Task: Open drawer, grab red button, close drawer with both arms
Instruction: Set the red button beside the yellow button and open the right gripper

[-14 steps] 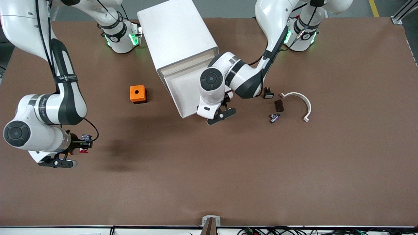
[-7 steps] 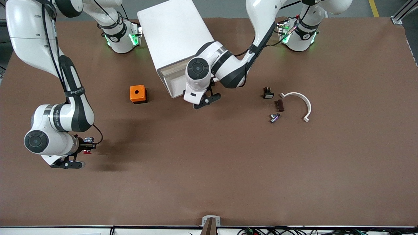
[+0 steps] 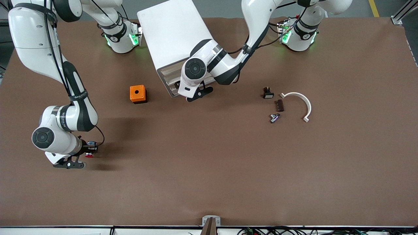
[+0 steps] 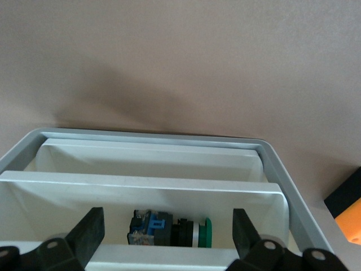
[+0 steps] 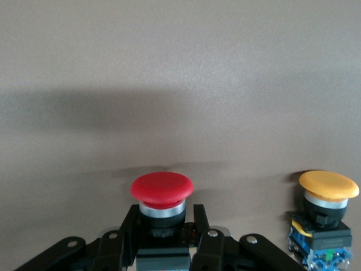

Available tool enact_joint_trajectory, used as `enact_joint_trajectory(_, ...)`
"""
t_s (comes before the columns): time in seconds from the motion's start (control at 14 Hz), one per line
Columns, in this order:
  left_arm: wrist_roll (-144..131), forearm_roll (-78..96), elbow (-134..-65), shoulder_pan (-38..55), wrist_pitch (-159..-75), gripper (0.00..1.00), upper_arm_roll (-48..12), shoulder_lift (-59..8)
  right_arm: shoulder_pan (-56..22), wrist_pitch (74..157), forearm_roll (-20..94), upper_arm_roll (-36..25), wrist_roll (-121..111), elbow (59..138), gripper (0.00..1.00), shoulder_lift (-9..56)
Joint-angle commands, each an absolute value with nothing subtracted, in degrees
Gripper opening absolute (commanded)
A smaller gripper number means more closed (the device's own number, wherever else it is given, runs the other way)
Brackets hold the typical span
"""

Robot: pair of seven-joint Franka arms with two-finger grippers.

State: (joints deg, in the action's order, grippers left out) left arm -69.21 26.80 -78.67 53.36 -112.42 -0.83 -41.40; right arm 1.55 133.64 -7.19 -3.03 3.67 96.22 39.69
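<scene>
brown table (image 3: 209, 169) all round, and the white drawer (image 3: 173, 83) at about 12 o'clock has gone from pulled right out to nearly shut, with the left gripper (image 3: 196, 93) spread wide at its front, pushing. right gripper (image 3: 85, 153), pinched on the red button (image 3: 88, 155), has sunk low over the table at 9 o'clock, beside an orange-capped one (image 5: 326, 217). closing looks almost finished.
</scene>
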Motion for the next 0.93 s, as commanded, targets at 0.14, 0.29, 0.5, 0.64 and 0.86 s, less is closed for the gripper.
enact_joint_trajectory(0.14,-68.91,28.39,-78.93,54.66,-113.2,1.0,-0.88,-41.4,3.69,139.22,-8.53,-1.76,3.43,99.84,0.22,39.37)
enact_joint_trajectory(0.29,-68.91,28.39,-78.92,55.28,-113.12,1.0,-0.88,-41.31,3.6,139.04,-8.44,-1.76,3.6,99.93,0.29,39.37)
enact_joint_trajectory(0.5,-68.91,28.39,-78.84,54.93,-113.2,1.0,-0.79,-42.01,3.78,138.6,-8.17,-1.67,3.87,99.93,1.0,39.03)
enact_joint_trajectory(0.64,-68.56,27.86,-78.84,53.89,-113.2,1.0,0.26,-42.19,3.78,135.81,-8.09,-1.41,4.04,99.84,1.0,38.24)
enact_joint_trajectory(0.86,-68.3,27.08,-77.96,47.84,-112.77,1.0,2.19,-41.14,3.17,125.91,-5.9,-0.88,4.39,99.67,1.0,32.72)
